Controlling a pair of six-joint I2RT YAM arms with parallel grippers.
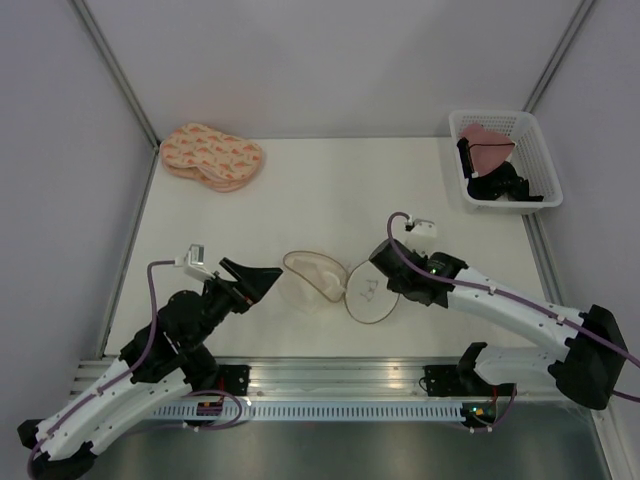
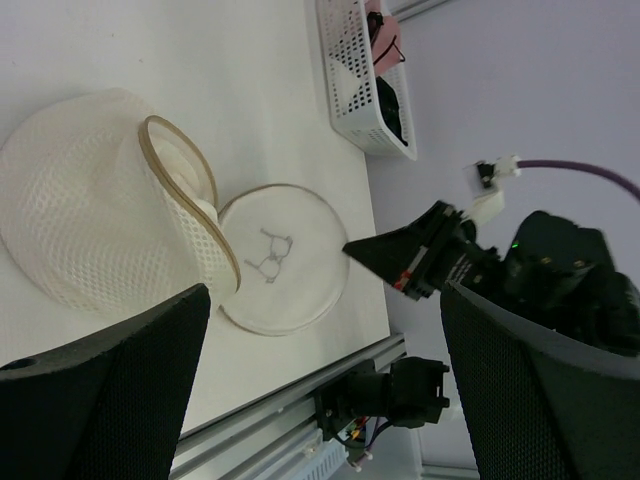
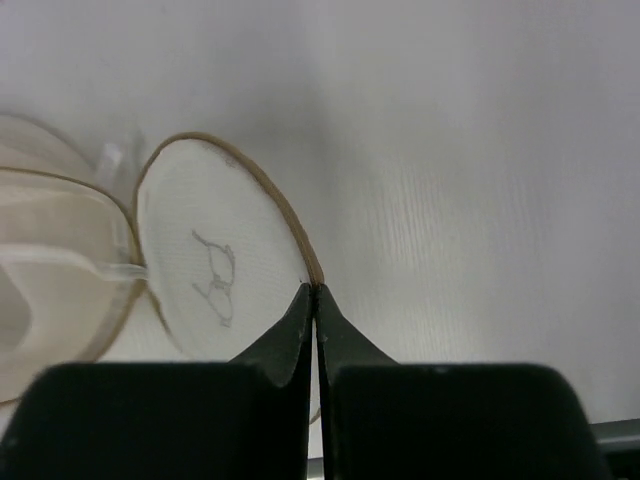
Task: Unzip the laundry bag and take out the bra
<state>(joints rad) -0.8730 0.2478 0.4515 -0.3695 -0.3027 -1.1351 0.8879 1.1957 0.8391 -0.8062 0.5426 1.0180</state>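
The laundry bag (image 1: 312,272) lies open at the table's middle, its mesh body (image 2: 80,230) on its side. Its round cream face with the dark line drawing (image 1: 368,295) is held up at its right edge beside it and also shows in the left wrist view (image 2: 275,260) and the right wrist view (image 3: 215,260). My right gripper (image 1: 383,262) is shut, its tips (image 3: 316,290) at the tan rim of that face; they pinch it. My left gripper (image 1: 258,280) is open and empty (image 2: 325,295), just left of the bag. The dusty-pink bra (image 1: 487,138) lies in the white basket.
The white lattice basket (image 1: 540,150) stands at the back right and also holds a black garment (image 1: 500,185). Peach patterned pads (image 1: 210,155) lie at the back left. Grey walls close in both sides.
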